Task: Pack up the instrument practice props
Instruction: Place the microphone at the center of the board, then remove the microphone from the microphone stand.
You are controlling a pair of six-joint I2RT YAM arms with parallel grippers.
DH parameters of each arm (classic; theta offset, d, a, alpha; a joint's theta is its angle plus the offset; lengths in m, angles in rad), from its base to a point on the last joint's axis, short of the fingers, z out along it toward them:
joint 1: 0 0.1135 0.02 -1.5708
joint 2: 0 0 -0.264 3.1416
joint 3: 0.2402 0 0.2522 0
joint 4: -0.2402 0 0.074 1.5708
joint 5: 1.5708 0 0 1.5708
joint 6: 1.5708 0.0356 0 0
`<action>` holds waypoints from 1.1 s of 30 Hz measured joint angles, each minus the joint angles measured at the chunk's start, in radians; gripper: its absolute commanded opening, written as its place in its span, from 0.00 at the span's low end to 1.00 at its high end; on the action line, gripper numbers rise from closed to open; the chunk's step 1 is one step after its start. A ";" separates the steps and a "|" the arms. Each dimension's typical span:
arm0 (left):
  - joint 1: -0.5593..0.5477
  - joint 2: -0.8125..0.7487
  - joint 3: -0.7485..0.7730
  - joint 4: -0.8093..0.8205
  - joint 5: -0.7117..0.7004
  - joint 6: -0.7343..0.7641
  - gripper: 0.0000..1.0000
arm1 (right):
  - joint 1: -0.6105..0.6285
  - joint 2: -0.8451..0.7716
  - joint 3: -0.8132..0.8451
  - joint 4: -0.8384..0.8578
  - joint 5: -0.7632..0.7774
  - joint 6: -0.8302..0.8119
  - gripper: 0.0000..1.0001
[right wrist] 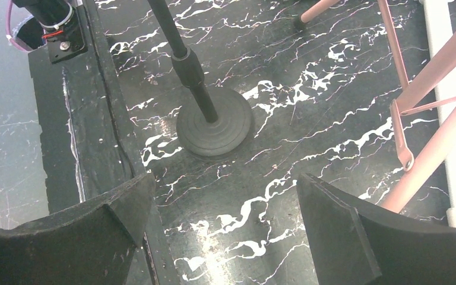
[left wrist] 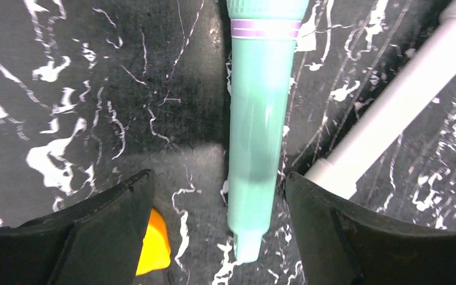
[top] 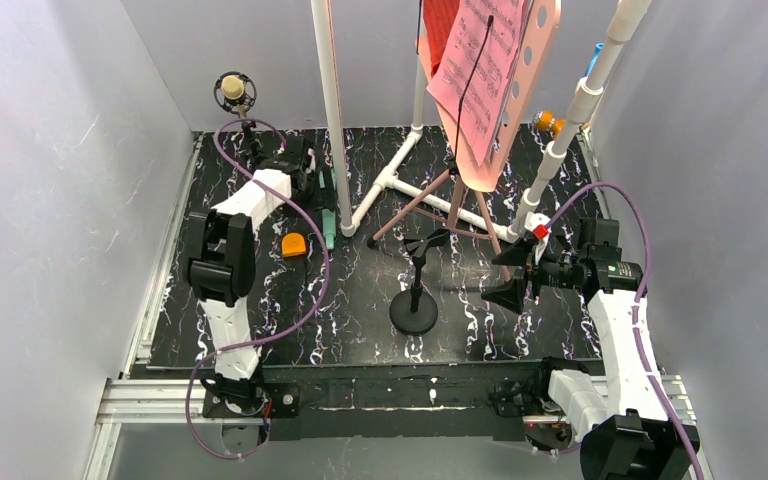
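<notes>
A mint-green microphone [top: 328,215] lies flat on the black marbled table, left of centre. My left gripper [top: 312,188] is open and low over it. In the left wrist view the microphone's handle [left wrist: 254,136] lies between the spread fingers of this gripper [left wrist: 218,187], nearer the right one, and neither touches it. The pink hole-punched music stand [top: 538,55] stands at the back on tripod legs [top: 460,205]. It holds pink sheet music [top: 480,70] and a red folder [top: 440,25]. A yellow microphone [top: 233,92] stands at the back left. My right gripper [top: 510,275] is open and empty.
A black microphone stand with a round base [top: 414,312] is at front centre, also in the right wrist view [right wrist: 215,127]. White pipe frame [top: 400,175] crosses the back. One pipe [left wrist: 392,113] lies just right of the mint microphone. A small orange piece [top: 293,244] lies left of the microphone.
</notes>
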 measured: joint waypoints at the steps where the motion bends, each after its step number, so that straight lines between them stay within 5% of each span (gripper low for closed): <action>1: 0.000 -0.019 0.005 -0.013 -0.004 0.016 0.87 | 0.001 0.000 0.000 0.000 0.000 0.000 0.98; 5: 0.005 -0.135 0.027 -0.031 -0.024 0.077 0.95 | 0.009 0.000 0.000 0.000 0.001 0.000 0.98; 13: 0.078 -0.326 0.199 -0.011 -0.068 0.129 0.93 | 0.034 -0.007 0.000 -0.001 0.007 0.000 0.98; 24: 0.127 -0.212 0.473 0.047 -0.277 0.130 0.87 | 0.074 -0.008 0.000 -0.001 0.008 0.000 0.98; 33: 0.130 0.023 0.672 0.111 -0.436 0.211 0.93 | 0.085 0.003 0.000 -0.004 0.007 -0.001 0.98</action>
